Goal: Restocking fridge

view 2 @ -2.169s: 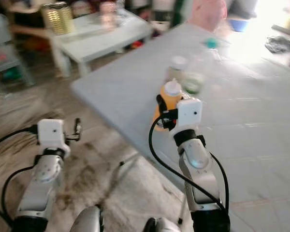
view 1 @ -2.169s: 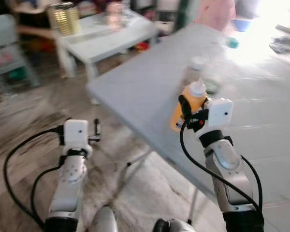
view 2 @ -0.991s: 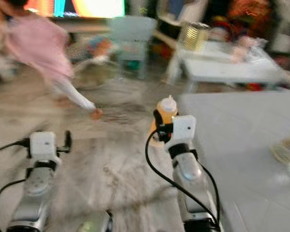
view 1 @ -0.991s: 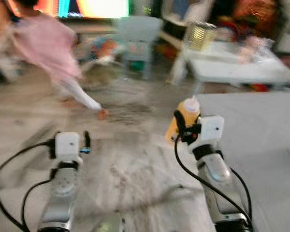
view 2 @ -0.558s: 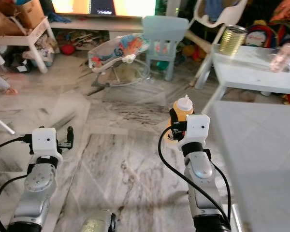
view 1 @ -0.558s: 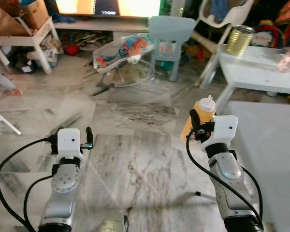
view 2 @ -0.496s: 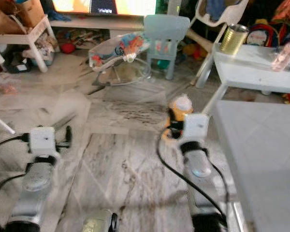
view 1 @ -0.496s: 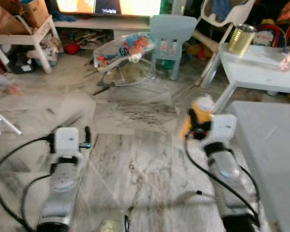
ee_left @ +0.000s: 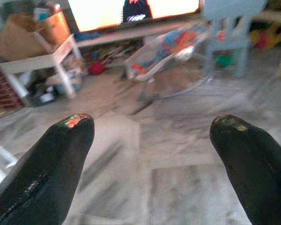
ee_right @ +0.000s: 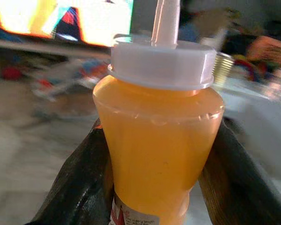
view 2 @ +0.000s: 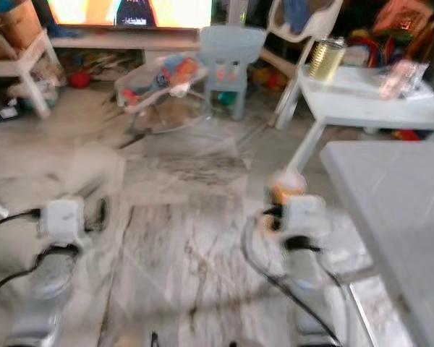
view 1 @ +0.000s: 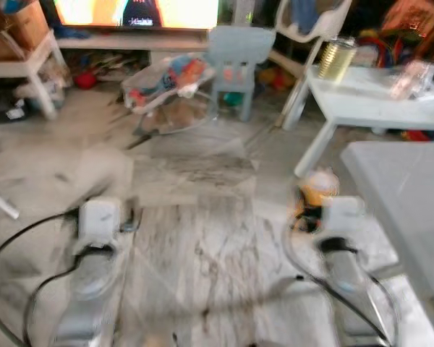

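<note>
An orange squeeze bottle (ee_right: 159,136) with a white nozzle cap is clamped upright between the black fingers (ee_right: 77,185) of my right gripper (view 1: 312,204). In the blurred eye views the bottle (view 1: 317,186) rides in front of my right arm, over the marble floor and just left of the grey table (view 1: 412,210). My left gripper (ee_left: 152,140) is open with nothing between its fingertips (ee_left: 70,133); it is held out over the floor at the left (view 1: 126,217).
A white low table (view 1: 376,94) with a gold can (view 1: 335,59) stands at the back right. A pale blue child's chair (view 1: 239,54), a baby bouncer (view 1: 166,83) and a lit TV (view 1: 137,11) are ahead. A white shelf unit (view 1: 18,72) is at the far left.
The whole picture has shifted and blurred, so the camera is moving. The person in pink seen a second ago is out of view. The bottle stays in my right gripper.
</note>
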